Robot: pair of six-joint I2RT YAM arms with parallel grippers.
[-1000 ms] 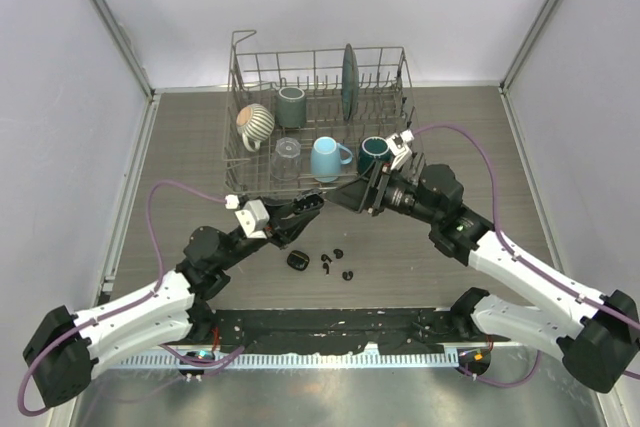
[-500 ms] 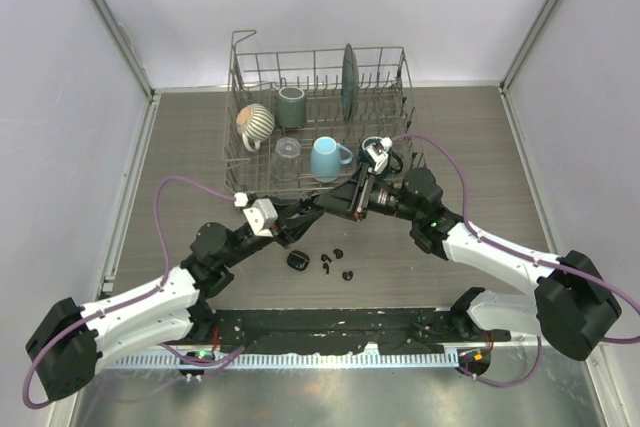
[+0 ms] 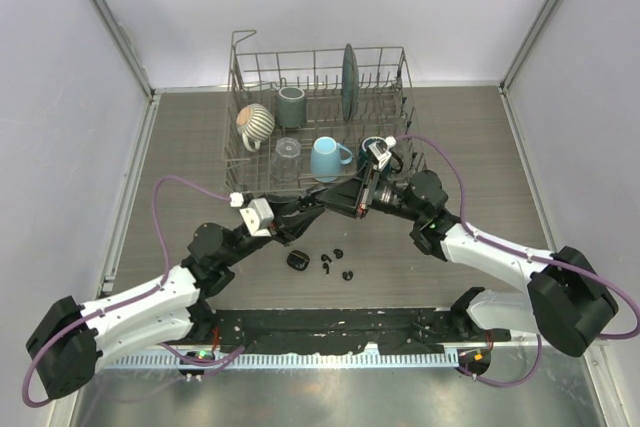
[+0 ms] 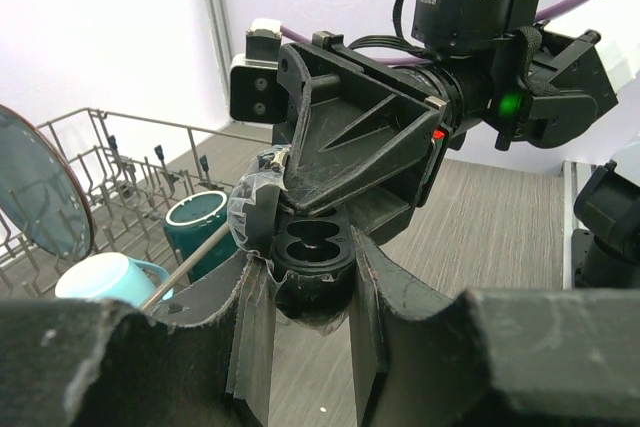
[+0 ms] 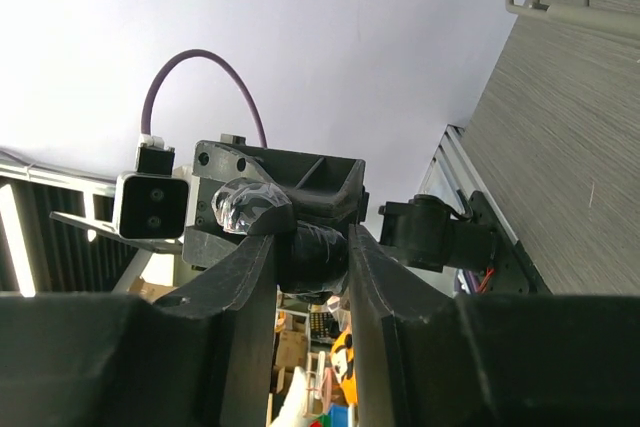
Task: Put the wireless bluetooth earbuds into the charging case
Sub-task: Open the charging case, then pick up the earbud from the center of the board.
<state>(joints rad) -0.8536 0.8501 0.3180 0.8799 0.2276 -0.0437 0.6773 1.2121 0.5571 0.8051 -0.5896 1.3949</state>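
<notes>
A black charging case (image 4: 313, 252) is held in the air between both grippers, open, its two sockets empty. My left gripper (image 4: 312, 292) is shut on its lower part. My right gripper (image 5: 312, 257) faces it and is shut on the same case (image 5: 312, 247). In the top view the left gripper (image 3: 314, 205) and right gripper (image 3: 339, 203) meet tip to tip above the table, hiding the case. Four tiny black earbuds (image 3: 326, 263) (image 3: 338, 253) (image 3: 347, 274) lie on the table below, beside a second black oval case (image 3: 297, 260).
A wire dish rack (image 3: 236, 107) stands just behind the grippers. It holds a striped mug (image 3: 255, 122), grey mug (image 3: 291, 105), glass (image 3: 286, 157), blue mug (image 3: 326, 157), teal mug (image 3: 373, 150) and upright plate (image 3: 348, 72). Walls close both sides.
My right gripper has moved left and closed in on the left gripper's tip, so both now grip the case. The left gripper has shifted slightly. The earbuds have not moved.
</notes>
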